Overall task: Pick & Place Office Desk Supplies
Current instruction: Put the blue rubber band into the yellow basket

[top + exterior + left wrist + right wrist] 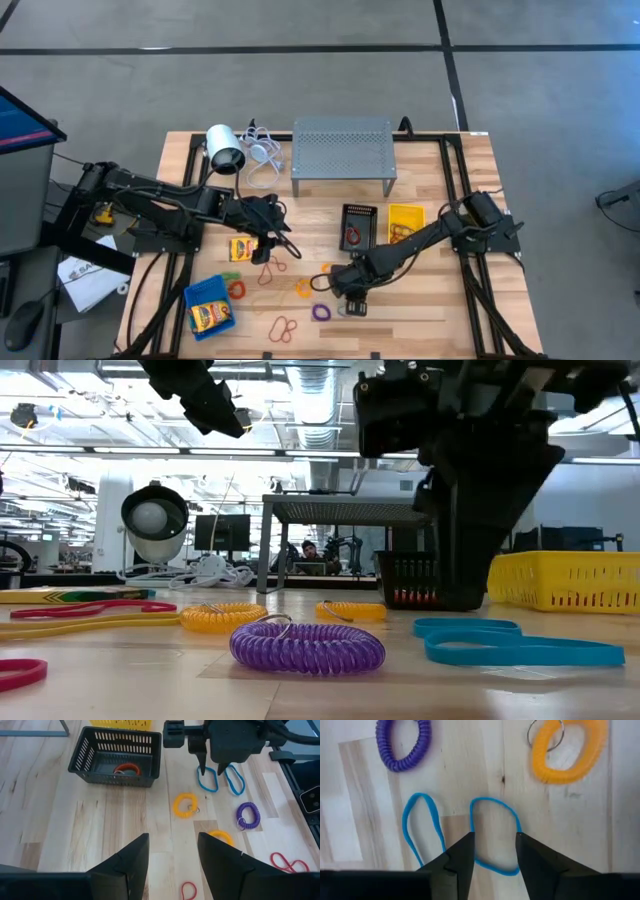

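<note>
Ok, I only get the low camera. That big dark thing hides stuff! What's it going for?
Observer: That's the right gripper, open, straddling one blue rubber band on the table.
Operator: Where's the other arm?
Observer: The left gripper hangs open and empty above the table.
Operator: Is any crayon box in a bin?
Observer: Yes, one crayon box lies in the blue bin.
</note>
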Robot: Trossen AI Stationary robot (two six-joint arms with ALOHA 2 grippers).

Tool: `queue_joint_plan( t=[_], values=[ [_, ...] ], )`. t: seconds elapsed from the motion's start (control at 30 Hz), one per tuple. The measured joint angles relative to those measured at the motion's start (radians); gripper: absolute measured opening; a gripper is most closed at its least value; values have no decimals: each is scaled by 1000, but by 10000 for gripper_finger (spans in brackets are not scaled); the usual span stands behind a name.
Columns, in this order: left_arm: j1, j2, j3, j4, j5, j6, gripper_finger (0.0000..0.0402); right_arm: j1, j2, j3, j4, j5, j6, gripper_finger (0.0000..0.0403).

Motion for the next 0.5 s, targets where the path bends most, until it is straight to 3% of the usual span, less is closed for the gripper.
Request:
queue_joint_plan(
  t=[0.5],
  values=[
    [0, 0, 0, 0, 0, 0, 165, -4, 13, -1, -4, 3, -39, 236]
  ],
)
